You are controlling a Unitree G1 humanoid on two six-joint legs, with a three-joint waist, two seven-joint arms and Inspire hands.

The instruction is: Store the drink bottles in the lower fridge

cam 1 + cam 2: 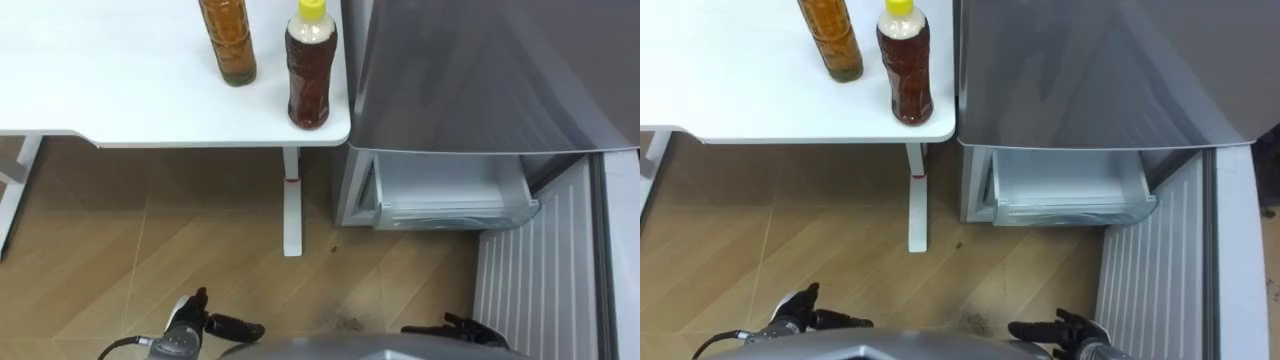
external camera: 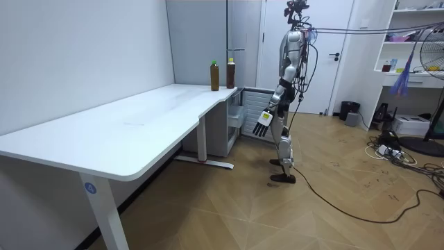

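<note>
As we judge, bottles: yellow-capped bottle, amber bottle, 11 o'clock; full, heavyish, stiff, slick; grip mid-body.
Hands: left hand, right hand, 6 o'clock, fingers relaxed, empty.

The robot stands on the wood floor off the far end of the white desk, facing the grey fridge, whose lower compartment is open. A green-capped bottle and a second bottle stand upright near the desk's far corner. The left hand hangs with straight fingers
</note>
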